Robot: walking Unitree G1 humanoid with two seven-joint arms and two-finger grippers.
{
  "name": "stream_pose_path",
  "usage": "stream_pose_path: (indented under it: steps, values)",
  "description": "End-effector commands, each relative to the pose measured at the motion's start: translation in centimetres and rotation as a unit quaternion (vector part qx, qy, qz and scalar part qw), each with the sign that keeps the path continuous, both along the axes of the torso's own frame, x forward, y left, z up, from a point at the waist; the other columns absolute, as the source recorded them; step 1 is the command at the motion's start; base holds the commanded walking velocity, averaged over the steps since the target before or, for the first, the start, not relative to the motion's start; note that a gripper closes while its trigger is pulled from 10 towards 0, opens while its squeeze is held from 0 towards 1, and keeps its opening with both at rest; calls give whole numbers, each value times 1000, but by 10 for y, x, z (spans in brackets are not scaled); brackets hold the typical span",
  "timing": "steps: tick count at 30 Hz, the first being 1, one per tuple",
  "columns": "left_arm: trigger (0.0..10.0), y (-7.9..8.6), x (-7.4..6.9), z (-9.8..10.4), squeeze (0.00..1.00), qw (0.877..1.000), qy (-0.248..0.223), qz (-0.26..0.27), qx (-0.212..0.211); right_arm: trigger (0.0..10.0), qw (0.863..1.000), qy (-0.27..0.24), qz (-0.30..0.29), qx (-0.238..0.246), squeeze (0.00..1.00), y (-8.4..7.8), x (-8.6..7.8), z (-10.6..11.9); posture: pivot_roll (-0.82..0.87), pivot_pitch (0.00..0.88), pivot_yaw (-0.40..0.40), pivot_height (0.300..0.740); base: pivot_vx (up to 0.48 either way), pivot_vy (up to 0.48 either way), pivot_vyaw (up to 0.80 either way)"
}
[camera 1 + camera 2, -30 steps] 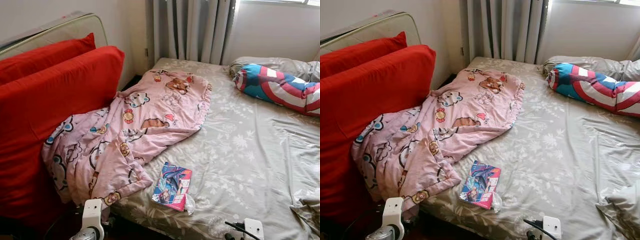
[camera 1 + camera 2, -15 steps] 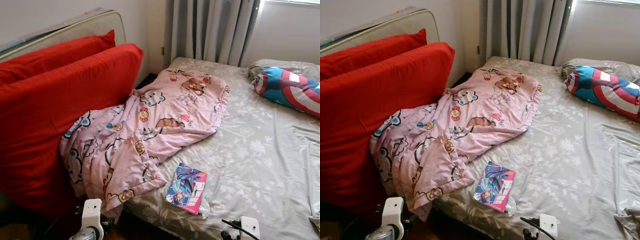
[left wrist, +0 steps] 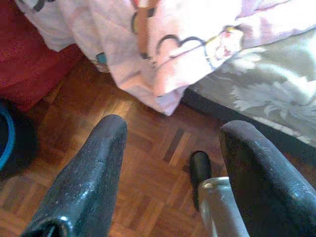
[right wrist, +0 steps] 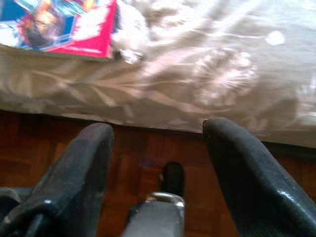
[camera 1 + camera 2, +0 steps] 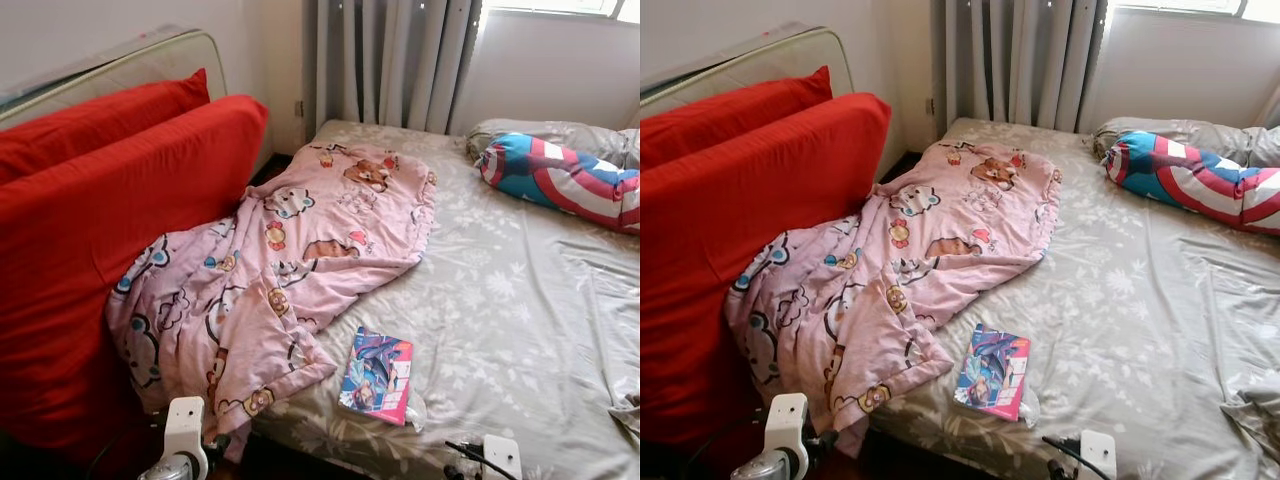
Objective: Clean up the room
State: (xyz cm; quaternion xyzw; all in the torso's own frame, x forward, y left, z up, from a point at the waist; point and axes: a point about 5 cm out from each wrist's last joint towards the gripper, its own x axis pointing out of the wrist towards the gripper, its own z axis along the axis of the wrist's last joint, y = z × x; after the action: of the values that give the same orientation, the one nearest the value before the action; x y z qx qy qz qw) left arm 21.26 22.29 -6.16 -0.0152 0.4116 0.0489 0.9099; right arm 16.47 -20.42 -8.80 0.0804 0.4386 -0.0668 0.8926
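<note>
Partly, blanket drapes off bed — edge hidden.

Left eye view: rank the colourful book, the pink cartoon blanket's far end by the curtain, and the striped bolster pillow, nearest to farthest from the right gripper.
From the right gripper at the bed's near edge:
1. Colourful book, just ahead and to its left, near the bed edge.
2. Pink cartoon blanket's far end, mid-bed toward the curtain.
3. Striped bolster pillow, far right, by the window wall.

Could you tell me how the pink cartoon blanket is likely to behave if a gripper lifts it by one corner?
The pink blanket lies rumpled and folded, so it is probably floppy and would sag and trail. Part of it hangs over the bed edge toward the floor, so it may drag. It looks thin, likely light.
</note>
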Motion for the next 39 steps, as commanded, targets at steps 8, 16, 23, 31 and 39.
stream_pose_path:
  steps: [8,16,23,31,39]
  values:
    - [10000,0,1,0,0,1000,1,-7,3,10000,1000,3,-7,1,0,-1,-1,0,12,0,24,740,0,243,0]
    - [10000,-2,3,1,0,1000,-5,-9,-1,10000,1000,2,-10,1,0,-2,0,0,12,0,24,740,0,0,0]
    - [10000,-2,3,2,0,1000,-7,-8,-8,10000,1000,1,-13,1,0,-2,0,0,11,0,24,740,0,0,0]
    - [10000,-3,3,2,0,1000,-10,-5,-12,10000,1000,1,-5,-4,0,-2,1,1,10,0,22,740,0,0,0]
    - [10000,-2,3,2,0,1000,-10,-4,-13,10000,1000,1,1,-5,0,-2,1,1,9,0,22,740,0,0,435]
